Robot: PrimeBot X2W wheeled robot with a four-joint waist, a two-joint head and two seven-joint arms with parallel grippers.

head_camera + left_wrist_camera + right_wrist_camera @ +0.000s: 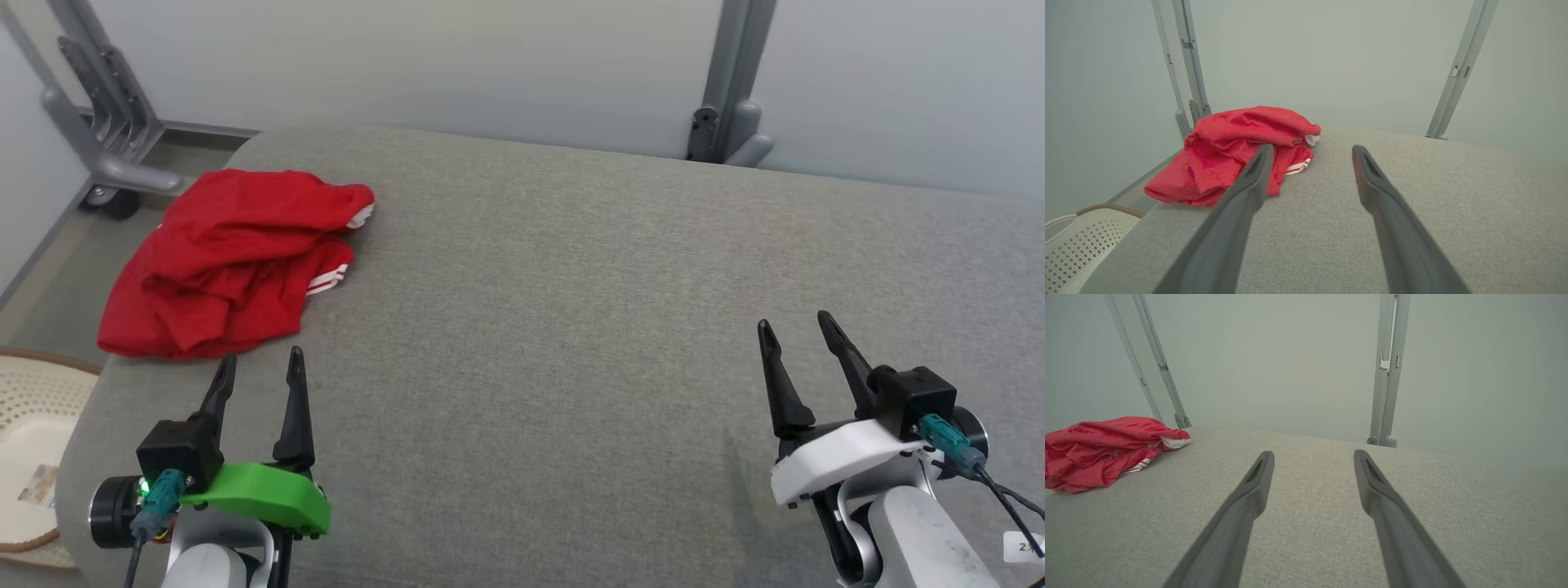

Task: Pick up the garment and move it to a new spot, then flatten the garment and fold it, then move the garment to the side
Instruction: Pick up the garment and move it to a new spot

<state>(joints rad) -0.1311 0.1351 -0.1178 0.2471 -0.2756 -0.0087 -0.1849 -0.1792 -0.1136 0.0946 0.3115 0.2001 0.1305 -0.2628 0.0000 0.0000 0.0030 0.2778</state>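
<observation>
A crumpled red garment (233, 261) with white stripes at its hem lies in a heap at the far left corner of the grey fabric-covered surface (571, 327). My left gripper (260, 361) stands open just in front of the heap, its fingertips a short way from the near edge of the cloth. In the left wrist view the garment (1237, 155) lies ahead and to the left, partly behind the left finger. At the lower right my right gripper (796, 320) is open, far from the cloth. The right wrist view shows the garment (1106, 451) at the far left.
A white perforated basket (33, 441) with a brown rim sits on the floor left of the surface. A grey frame on wheels (110, 139) stands at the back left, and a grey post (731, 82) at the back. Pale walls close off the back.
</observation>
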